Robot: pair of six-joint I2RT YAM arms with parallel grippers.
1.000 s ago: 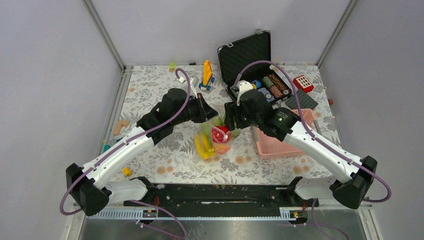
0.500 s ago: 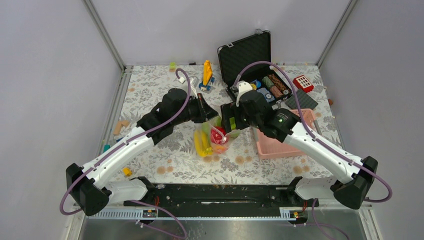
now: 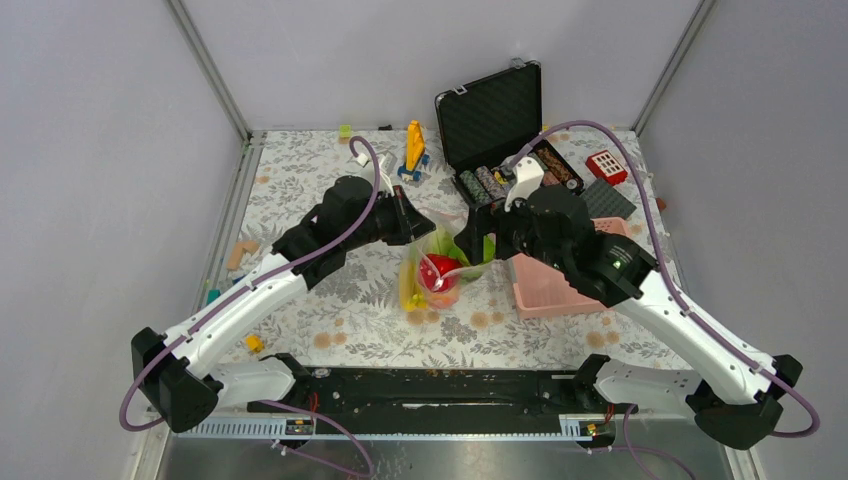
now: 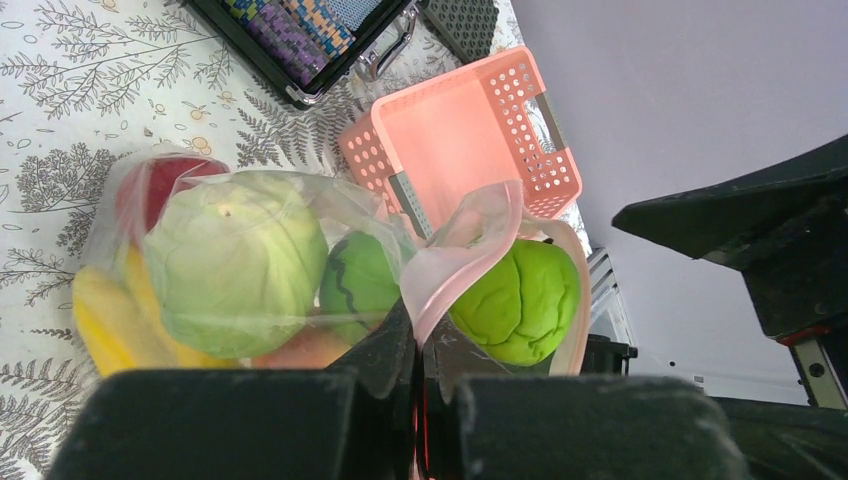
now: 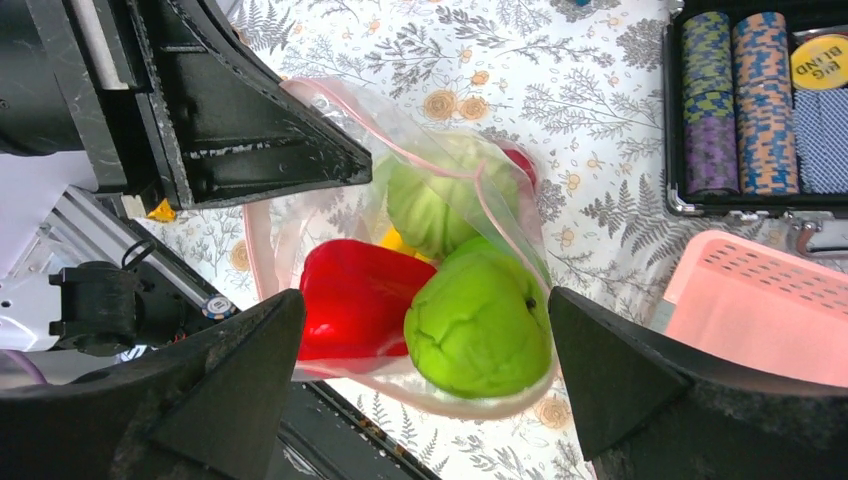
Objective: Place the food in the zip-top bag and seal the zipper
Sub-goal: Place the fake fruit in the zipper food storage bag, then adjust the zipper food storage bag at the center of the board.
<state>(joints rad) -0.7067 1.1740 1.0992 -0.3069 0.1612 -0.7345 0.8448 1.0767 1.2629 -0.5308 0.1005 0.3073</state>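
The zip-top bag (image 3: 438,272) hangs at the table's middle with food in it. My left gripper (image 4: 420,340) is shut on the bag's pink zipper (image 4: 470,250) and holds the mouth up; it also shows in the top view (image 3: 423,226). Inside are a pale-green cabbage (image 4: 235,260), a dark-striped green piece (image 4: 360,282), yellow bananas (image 4: 100,315) and a red piece (image 4: 160,185). A bright green piece (image 5: 480,325) and a red pepper (image 5: 355,300) lie at the open mouth. My right gripper (image 5: 425,300) is open and empty just above them, by the bag's right side (image 3: 472,238).
The pink basket (image 3: 560,290) stands right of the bag, under my right arm. An open black case (image 3: 510,150) of poker chips lies behind it. A yellow toy (image 3: 414,148) stands at the back. Small blocks (image 3: 240,252) lie along the left edge.
My right gripper has drawn back up and to the right from the bag's mouth. The bag has swung slightly right. My left gripper keeps its hold.
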